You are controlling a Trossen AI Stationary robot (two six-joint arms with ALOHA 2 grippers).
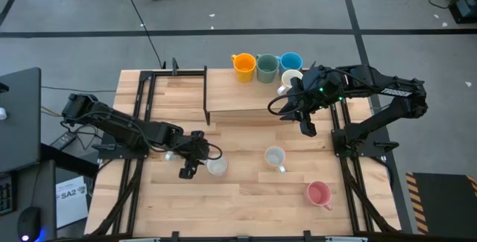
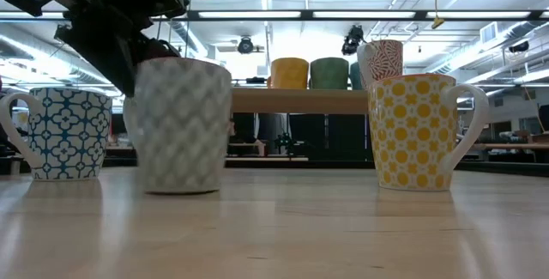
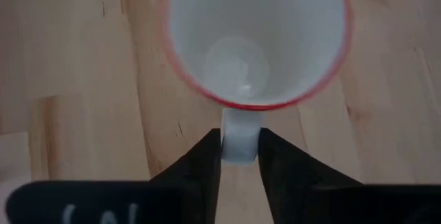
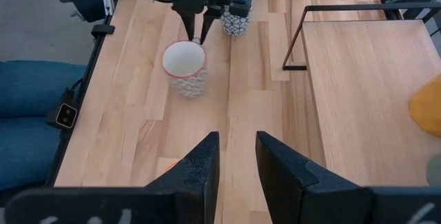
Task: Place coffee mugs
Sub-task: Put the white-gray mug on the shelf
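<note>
Red-rimmed white mug (image 3: 255,38) | on surface (image 1: 246,197), front-left | left gripper (image 3: 240,156) jaws closed on its handle (image 3: 239,138) | likely rigid, glazed, slippery, chippable, moderately heavy; handle grip may let it swing | right gripper (image 4: 236,156) jaws apart, empty, near raised shelf (image 1: 238,97).

Wooden table (image 1: 246,197), pink mug (image 1: 319,193) and white mug (image 1: 275,157) on it; raised shelf (image 1: 238,97) with orange mug (image 1: 244,66).
</note>
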